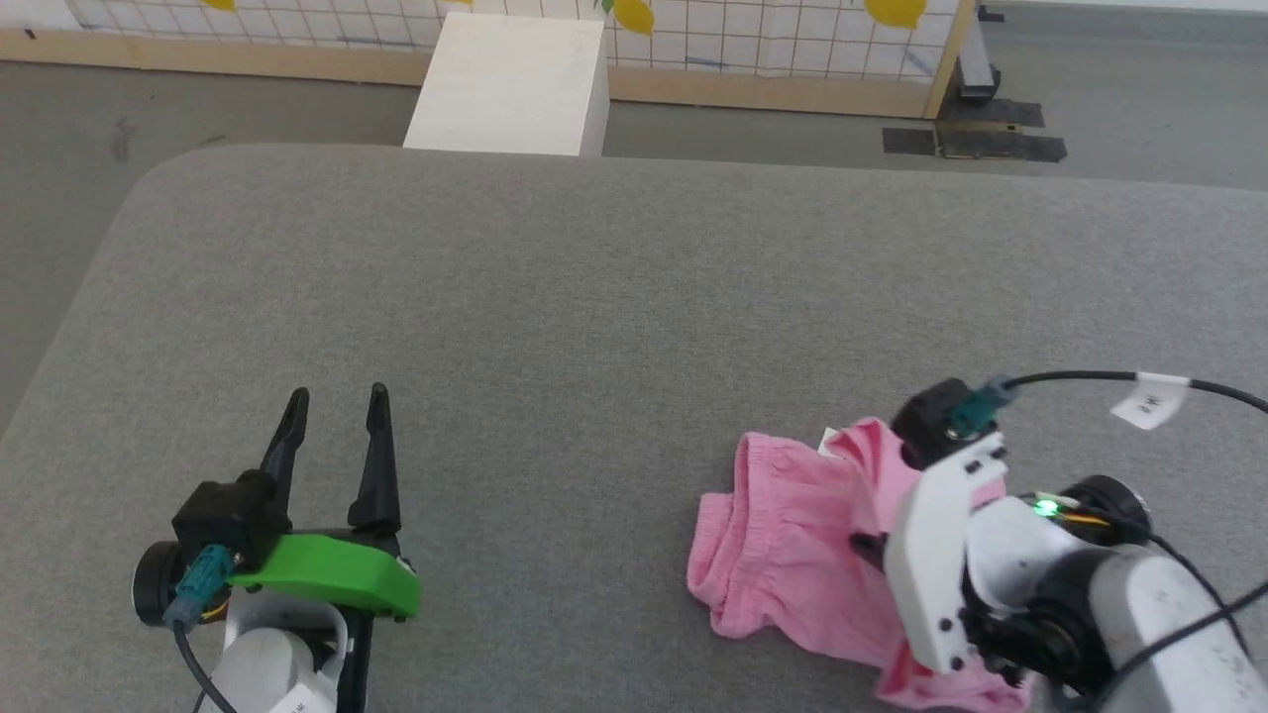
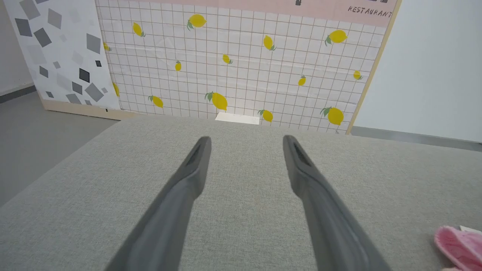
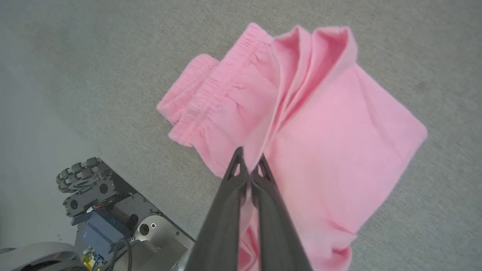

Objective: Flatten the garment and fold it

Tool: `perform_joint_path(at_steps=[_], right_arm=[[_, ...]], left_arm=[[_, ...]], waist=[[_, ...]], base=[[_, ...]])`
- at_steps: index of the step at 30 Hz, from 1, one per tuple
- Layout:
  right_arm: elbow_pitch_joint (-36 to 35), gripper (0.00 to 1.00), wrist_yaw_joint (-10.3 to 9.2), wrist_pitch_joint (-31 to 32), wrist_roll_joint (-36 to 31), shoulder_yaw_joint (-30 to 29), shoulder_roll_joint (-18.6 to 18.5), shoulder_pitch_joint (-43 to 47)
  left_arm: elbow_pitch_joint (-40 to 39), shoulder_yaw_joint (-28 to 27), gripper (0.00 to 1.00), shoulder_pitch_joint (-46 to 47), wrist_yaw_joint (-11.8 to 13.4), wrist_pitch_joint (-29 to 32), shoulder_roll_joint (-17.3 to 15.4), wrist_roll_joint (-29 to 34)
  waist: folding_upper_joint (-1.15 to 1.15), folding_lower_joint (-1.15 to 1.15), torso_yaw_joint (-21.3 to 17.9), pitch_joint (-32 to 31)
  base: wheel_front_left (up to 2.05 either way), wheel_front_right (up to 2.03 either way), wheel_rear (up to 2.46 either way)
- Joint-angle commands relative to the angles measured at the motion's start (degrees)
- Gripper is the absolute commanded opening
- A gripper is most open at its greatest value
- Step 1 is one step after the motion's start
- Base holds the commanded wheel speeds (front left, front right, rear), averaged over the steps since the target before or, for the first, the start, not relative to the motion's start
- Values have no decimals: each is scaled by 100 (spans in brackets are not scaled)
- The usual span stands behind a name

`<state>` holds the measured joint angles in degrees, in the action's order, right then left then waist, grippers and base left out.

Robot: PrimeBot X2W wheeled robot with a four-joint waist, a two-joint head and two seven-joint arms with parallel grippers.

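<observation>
Broad grey surface (image 1: 594,297) left of garment (image 1: 783,535)

The grey fabric-covered platform (image 1: 594,297) (image 2: 244,210) (image 3: 75,56) has a fine woven texture, a rounded far left corner and a softly curved left edge. A straight far edge runs across the head view. On it lies a single thing, the pink garment (image 1: 783,535) (image 2: 457,241) (image 3: 331,124), in the near right part, well apart from the left and far edges. The cloth is crumpled, not flat. Its gathered waistband (image 1: 738,495) (image 3: 211,98) is doubled over and faces the platform's left edge, and soft ridges of cloth stand up through its middle. A small white label (image 1: 827,439) shows at the garment's far side.
</observation>
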<state>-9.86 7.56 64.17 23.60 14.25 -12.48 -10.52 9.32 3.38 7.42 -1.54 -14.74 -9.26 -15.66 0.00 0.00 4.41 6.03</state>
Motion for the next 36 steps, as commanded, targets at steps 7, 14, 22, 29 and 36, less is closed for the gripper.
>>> perform_joint_path(at_steps=[7, 14, 22, 29, 36], right_arm=[[849, 0, -8, -396, -37, 427, 482, -541], [1617, 67, -8, -1045, -110, 690, 744, -848], [1288, 100, -8, -1753, 247, 761, 782, -1014], [686, 100, -8, -1823, -307, -474, 374, -357], [676, 100, -8, -1696, -864, -1057, 413, 523]], left_arm=[[21, -14, 100, 8, -64, -26, 78, 56], [31, -46, 100, 56, -79, -26, 130, 75], [38, -123, 100, 28, -89, -26, 157, 115], [-105, -213, 100, -47, -74, -26, 128, 199], [-118, -227, 100, -58, -85, -26, 141, 269]], waist=[[0, 0, 148, 161], [0, 0, 159, 271], [0, 0, -71, 184], [0, 0, -314, 104], [0, 0, -358, 108]], base=[[0, 0, 0], [0, 0, 0], [0, 0, 0], [0, 0, 0], [0, 0, 0]])
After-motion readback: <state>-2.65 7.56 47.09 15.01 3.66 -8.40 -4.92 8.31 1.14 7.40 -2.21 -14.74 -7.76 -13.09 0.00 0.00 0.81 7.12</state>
